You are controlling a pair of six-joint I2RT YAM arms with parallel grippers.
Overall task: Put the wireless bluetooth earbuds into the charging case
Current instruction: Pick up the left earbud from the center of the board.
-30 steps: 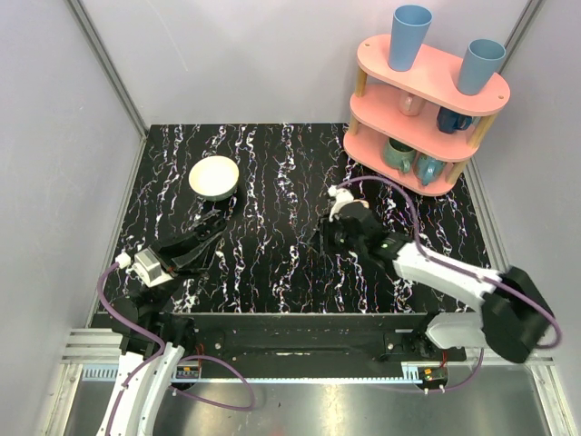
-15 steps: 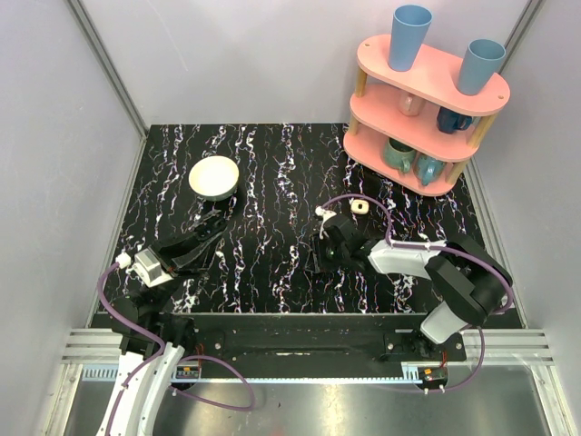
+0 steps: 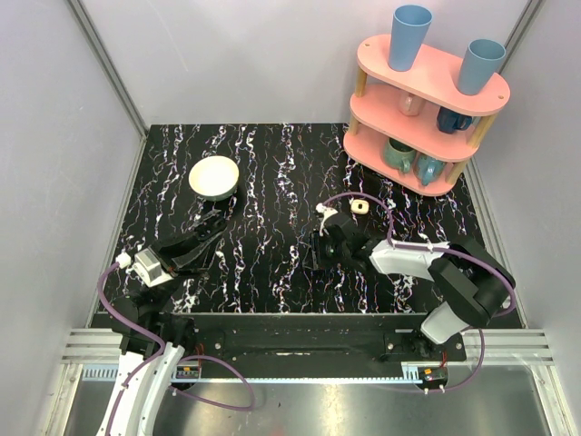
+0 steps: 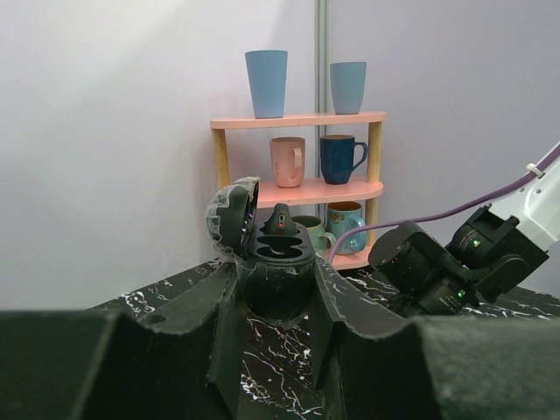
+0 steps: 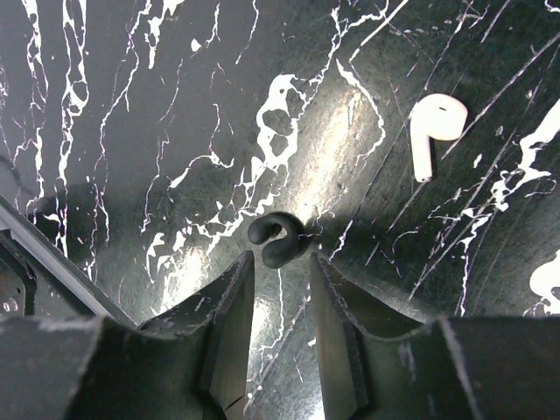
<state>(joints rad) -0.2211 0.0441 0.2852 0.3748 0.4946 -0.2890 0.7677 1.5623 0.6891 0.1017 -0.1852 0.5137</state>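
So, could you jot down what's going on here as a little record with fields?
Left hand: shut on an open black charging case
Right hand: open, empty, tips beside a black C-shaped earbud on the marbled table
White earbud: lying loose nearby, untouched
Cream bowl: left side of the table
Pink shelf: back right, holding cups

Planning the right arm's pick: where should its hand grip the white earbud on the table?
Probably from straight above, the right hand pinching the earbud across its rounded head: it lies flat, so only its sides are open, and the stem is thinner.
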